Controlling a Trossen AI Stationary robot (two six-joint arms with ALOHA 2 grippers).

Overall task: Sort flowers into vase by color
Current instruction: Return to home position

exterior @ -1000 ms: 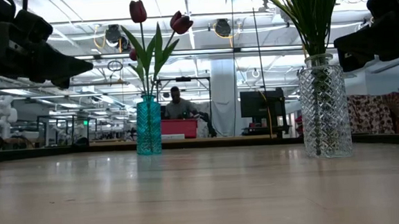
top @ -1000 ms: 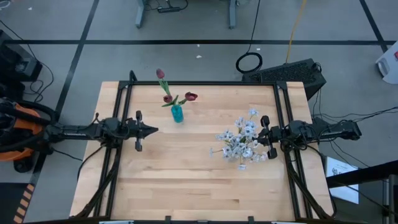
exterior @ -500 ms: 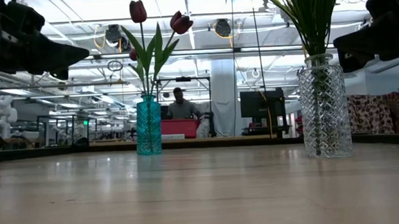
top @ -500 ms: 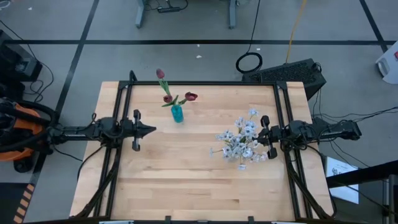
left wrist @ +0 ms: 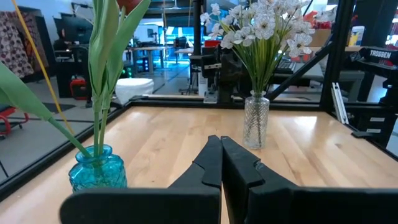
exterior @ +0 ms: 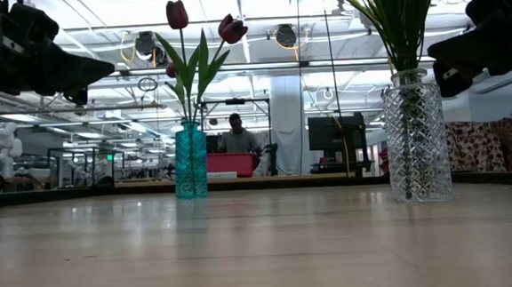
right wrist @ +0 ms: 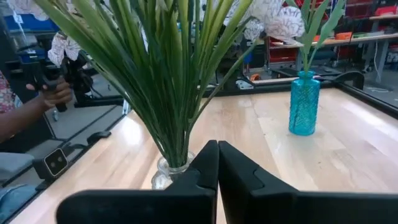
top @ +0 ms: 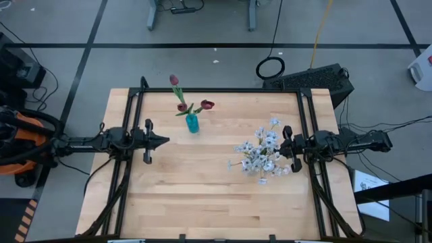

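Observation:
Three dark red tulip stems (top: 181,98) stand with their lower ends in a small teal glass vase (top: 192,123) at the table's far middle; they also show in the low view (exterior: 198,40). Several white and pale blue sprays (top: 262,152) stand in a clear cut-glass vase (exterior: 416,135) at the right. My left gripper (top: 167,141) is shut and empty at the table's left, above the top. My right gripper (top: 282,146) is shut and empty, close beside the white sprays on their right.
The wooden table top (top: 202,196) lies bare between and in front of the two vases. Black frame rails (top: 128,121) run along the left and right sides. A person's hand (right wrist: 53,93) shows beyond the table in the right wrist view; another person (exterior: 235,136) is far behind.
My left gripper has drawn back a little toward the table's left edge, still shut. The vases and flowers have kept still.

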